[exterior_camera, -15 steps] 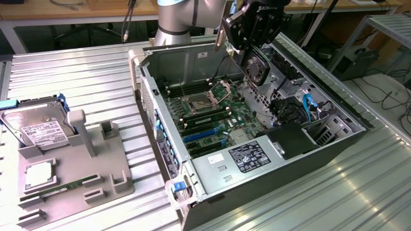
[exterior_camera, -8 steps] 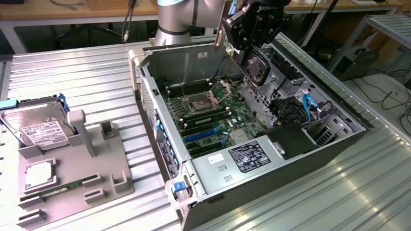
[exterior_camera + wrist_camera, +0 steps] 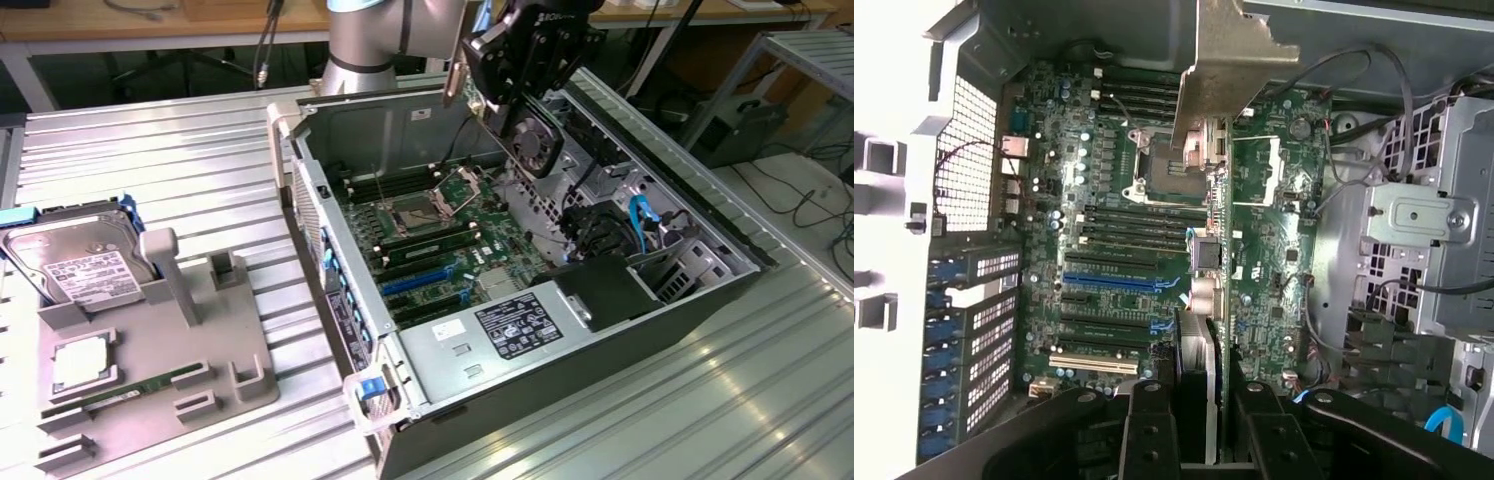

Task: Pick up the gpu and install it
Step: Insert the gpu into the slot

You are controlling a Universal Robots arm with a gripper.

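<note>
End effector (image 3: 1199, 440) clamps one gpu (image 3: 534, 140) — held edge-on over one open computer case (image 3: 367, 125).

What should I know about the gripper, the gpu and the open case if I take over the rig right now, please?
The gripper is shut on the gpu, a flat green circuit card with a black round fan.
The gpu hangs on edge above the green motherboard inside the open grey metal computer case.
Done: pickup.
Left: the gpu is not yet seated on the motherboard.
</note>
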